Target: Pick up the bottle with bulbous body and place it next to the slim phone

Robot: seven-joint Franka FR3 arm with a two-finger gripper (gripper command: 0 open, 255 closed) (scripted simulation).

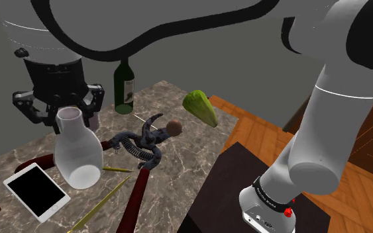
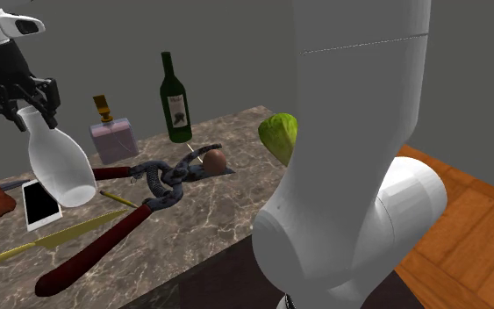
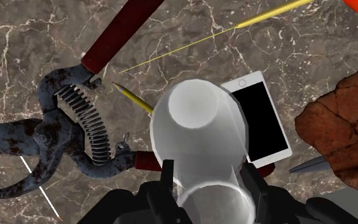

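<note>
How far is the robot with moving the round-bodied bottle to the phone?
Done: the fingers clasp the neck of the white bottle, which looks lifted off the marble table. In hand: the bottle hangs tilted, close above the white-framed phone. Left: lower it onto bare table beside the phone, not on it, and open the fingers.

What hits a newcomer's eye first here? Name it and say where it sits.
First comes the white bulbous bottle, clasped at its neck by the black claw, close by the white-edged phone on the marble table. Next come the rusty pruning shears with red handles, sprawled mid-table beside the bottle, and the dark green wine bottle upright at the table's far edge.
</note>
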